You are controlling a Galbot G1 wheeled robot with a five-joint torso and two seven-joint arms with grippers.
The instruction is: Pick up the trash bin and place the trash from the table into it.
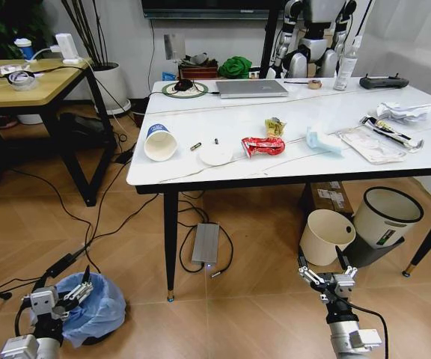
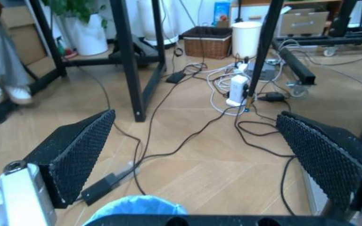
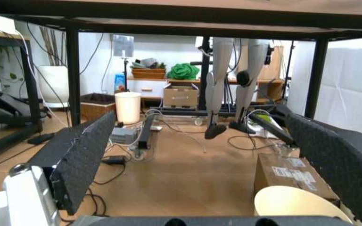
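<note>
The trash bin (image 1: 96,308), lined with a crinkled light-blue bag, stands on the floor at the lower left. My left gripper (image 1: 79,290) hangs open just over its near rim, and the blue bag (image 2: 137,210) shows below the spread pads (image 2: 74,149). On the white table (image 1: 200,112) lie a blue-banded paper cup (image 1: 159,142) on its side, a white lid (image 1: 215,154), a red wrapper (image 1: 263,146), a yellow wrapper (image 1: 274,127), a pale-blue mask (image 1: 322,140) and crumpled white paper (image 1: 402,111). My right gripper (image 1: 325,269) is open and low, in front of the table.
A cream bin (image 1: 328,236) and a white black-rimmed bin (image 1: 386,215) stand under the table's right end, beside a cardboard box (image 3: 288,172). A laptop (image 1: 251,87) and spray bottle (image 1: 346,66) sit at the table's back. Cables and a power brick (image 1: 206,243) cross the floor. A wood table (image 1: 21,86) stands left.
</note>
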